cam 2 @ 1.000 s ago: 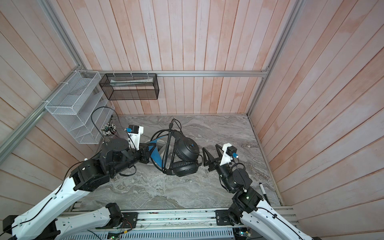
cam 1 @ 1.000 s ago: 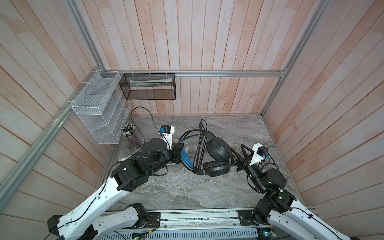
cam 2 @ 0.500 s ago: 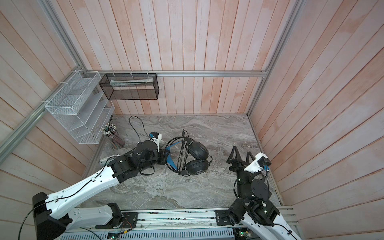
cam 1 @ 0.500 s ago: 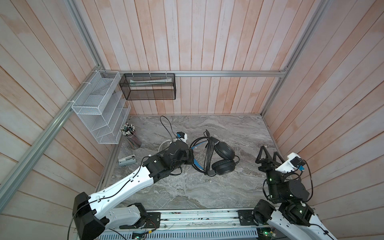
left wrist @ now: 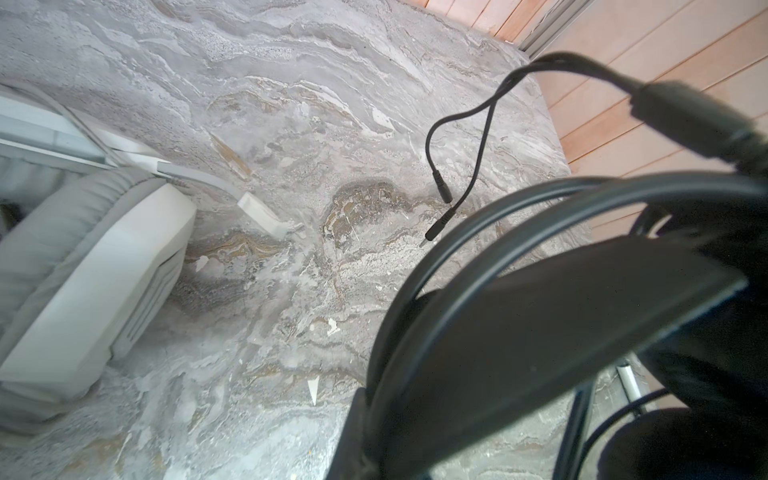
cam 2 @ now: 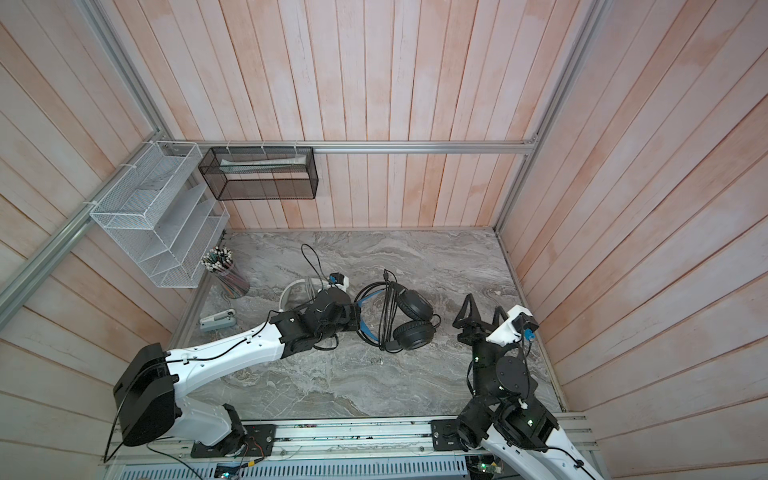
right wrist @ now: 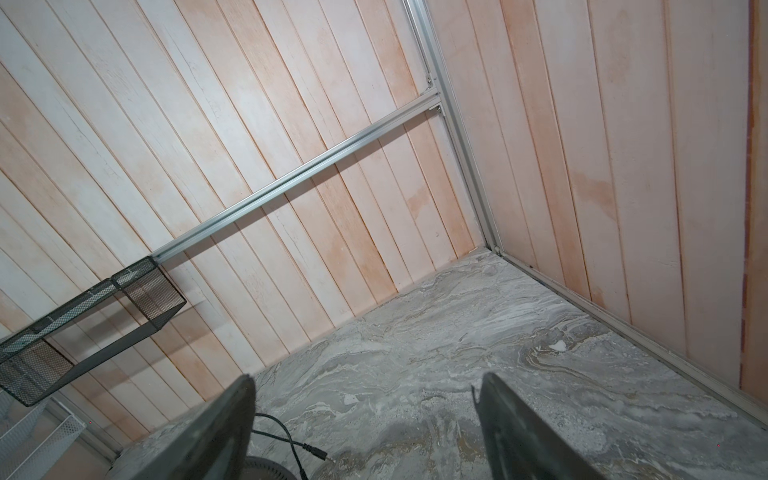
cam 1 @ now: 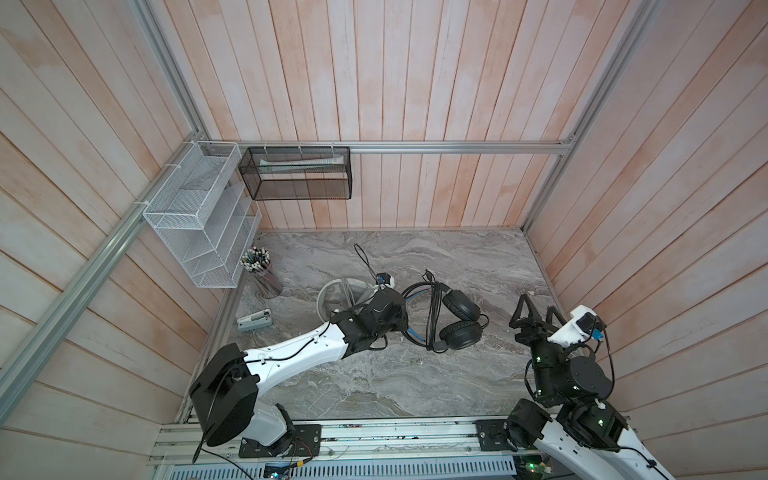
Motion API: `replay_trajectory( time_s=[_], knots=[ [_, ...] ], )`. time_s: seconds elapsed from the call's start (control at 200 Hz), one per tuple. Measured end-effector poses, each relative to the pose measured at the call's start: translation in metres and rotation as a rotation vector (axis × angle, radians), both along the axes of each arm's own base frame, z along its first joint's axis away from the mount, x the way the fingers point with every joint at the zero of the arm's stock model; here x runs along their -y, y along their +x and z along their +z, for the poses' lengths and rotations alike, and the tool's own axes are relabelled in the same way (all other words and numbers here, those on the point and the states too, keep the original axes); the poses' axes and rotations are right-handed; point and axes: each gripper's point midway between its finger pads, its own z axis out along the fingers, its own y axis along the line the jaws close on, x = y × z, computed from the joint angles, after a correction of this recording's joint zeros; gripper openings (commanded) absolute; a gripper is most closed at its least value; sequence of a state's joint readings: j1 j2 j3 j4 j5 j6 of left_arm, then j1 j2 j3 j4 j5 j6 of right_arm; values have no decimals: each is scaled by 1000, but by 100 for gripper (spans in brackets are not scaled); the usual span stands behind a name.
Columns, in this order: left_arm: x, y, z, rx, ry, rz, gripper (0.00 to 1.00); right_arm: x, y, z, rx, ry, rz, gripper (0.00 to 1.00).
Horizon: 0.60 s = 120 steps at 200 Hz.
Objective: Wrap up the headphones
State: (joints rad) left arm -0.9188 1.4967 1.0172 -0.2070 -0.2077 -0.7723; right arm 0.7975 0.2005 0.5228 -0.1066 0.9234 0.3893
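Since a second ago the black headphones (cam 1: 459,307) have come down toward the marble table (cam 1: 457,395), near its middle. The right gripper (cam 1: 538,305) has drawn back toward the right side.

In both top views the left gripper (cam 2: 355,312) is pressed together on their blue-lined headband. The white headphones (cam 1: 332,291) lie just behind that arm.

The left wrist view shows the black headband (left wrist: 540,332) close up, with a white ear cup (left wrist: 83,291) resting on the table nearby.

The right wrist view shows the right gripper's fingers (right wrist: 224,428) spread wide, holding nothing.

Grey marbled tabletop (cam 1: 478,257), black headset (cam 1: 459,334) mid-table, white headset (left wrist: 95,291) beside it, pencil cup (cam 1: 266,278), stapler (cam 1: 254,321) leftward
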Motion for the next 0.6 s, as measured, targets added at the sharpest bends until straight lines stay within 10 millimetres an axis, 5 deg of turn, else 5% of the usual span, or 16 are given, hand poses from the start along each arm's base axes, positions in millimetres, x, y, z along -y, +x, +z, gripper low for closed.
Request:
replay_trajectory(
  time_s=[0.425,0.6],
  knots=[
    [22,18,-57,-36,23,21,0,-6,4,-3,-15,-18,14,84],
    [22,18,-82,-68,65,21,0,-23,10,-5,-29,-58,79,82]
  ],
)
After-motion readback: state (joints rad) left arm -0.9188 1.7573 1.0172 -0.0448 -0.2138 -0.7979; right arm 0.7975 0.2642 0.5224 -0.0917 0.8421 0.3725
